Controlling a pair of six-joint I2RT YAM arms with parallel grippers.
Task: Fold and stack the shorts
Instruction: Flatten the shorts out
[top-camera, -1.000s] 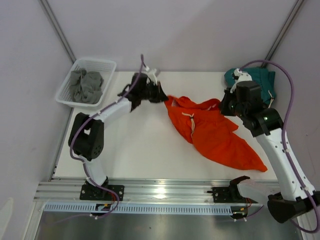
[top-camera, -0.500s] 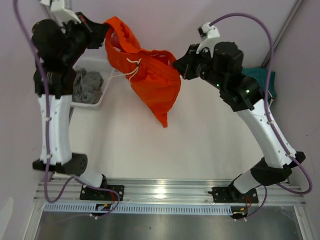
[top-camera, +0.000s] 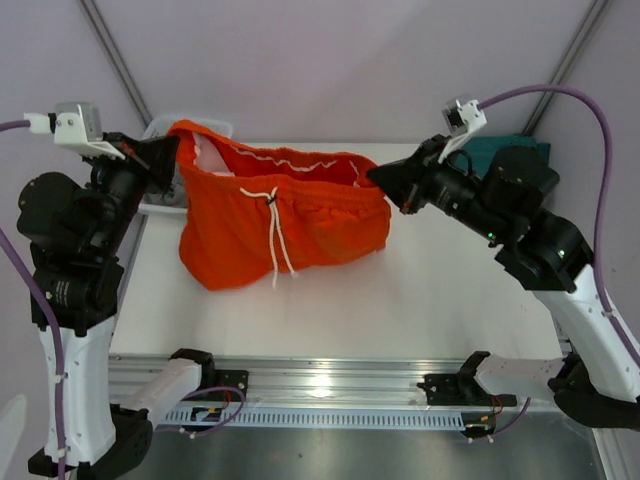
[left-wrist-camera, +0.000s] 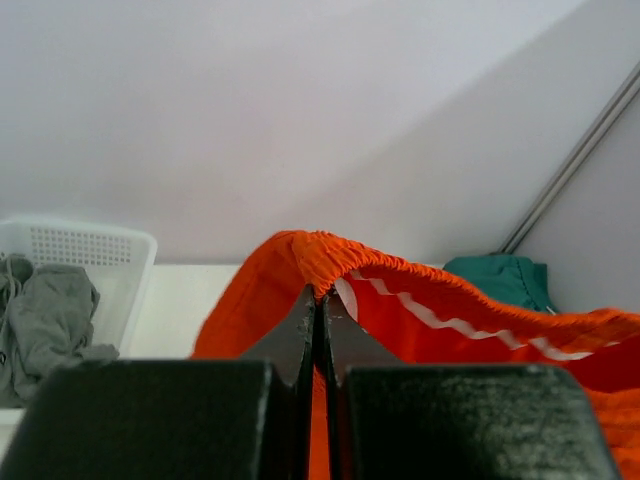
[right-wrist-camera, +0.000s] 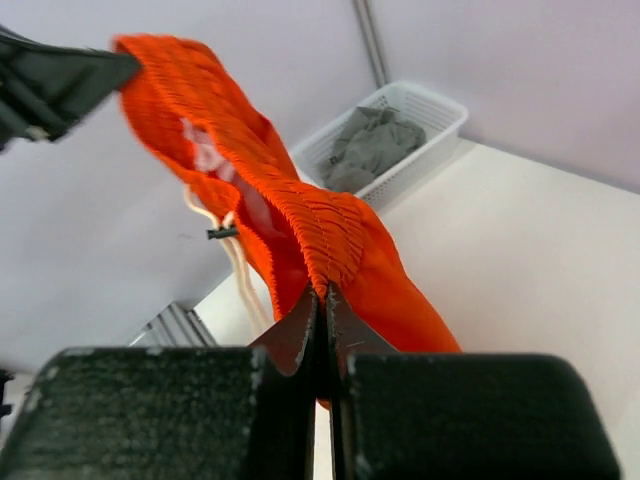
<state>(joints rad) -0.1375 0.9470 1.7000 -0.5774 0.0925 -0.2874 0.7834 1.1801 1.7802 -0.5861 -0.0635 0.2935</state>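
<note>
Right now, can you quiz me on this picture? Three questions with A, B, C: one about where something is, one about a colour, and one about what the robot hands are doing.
1. Where are the grey clothes?
A) in the white basket
B) in the middle of the table
C) in a gripper

2. What colour are the shorts held up in the air?
A) teal
B) grey
C) orange

3. What are the left gripper and the right gripper doing?
A) both hanging open
B) both shut on the shorts' waistband
C) only one is holding

Answers:
1 A, the grey heap lies inside the basket's walls.
2 C, the raised cloth is bright orange.
3 B, each wrist view shows closed jaws pinching the gathered waistband edge.
</note>
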